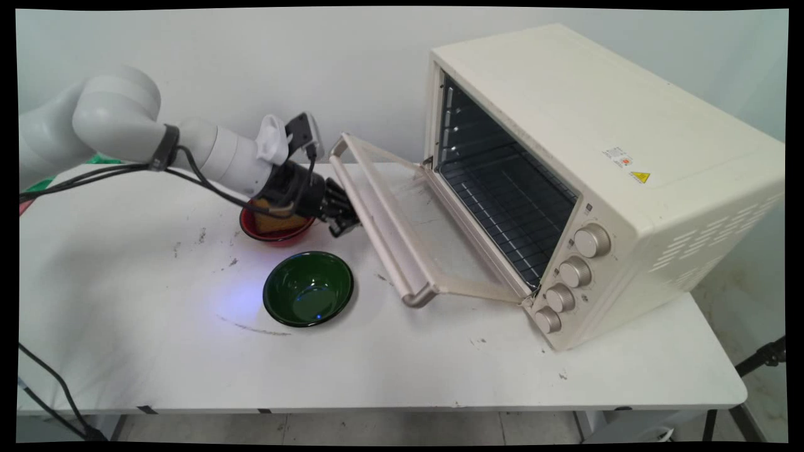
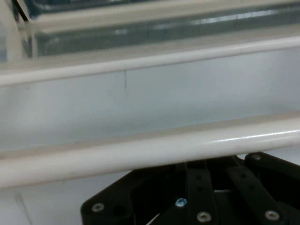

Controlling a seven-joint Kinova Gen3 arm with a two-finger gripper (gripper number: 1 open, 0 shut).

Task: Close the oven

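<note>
Gripper [image 1: 344, 218] right up against the oven door handle [image 1: 377, 232]

The fingers aren't closed on the handle, just up against it. The bar runs far-left to near-right along the outer edge of the dropped door [image 1: 433, 232]; the oven [image 1: 603, 182] mouth faces left. Red bowl [image 1: 276, 233] sits under the wrist, green bowl [image 1: 308, 289] just nearer. Bare table [image 1: 157, 339] along the near and left sides.

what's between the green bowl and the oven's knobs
In the main view, the cream toaster oven's lowered glass door and its bar handle lie between the dark green glass bowl and the knobs.
</note>
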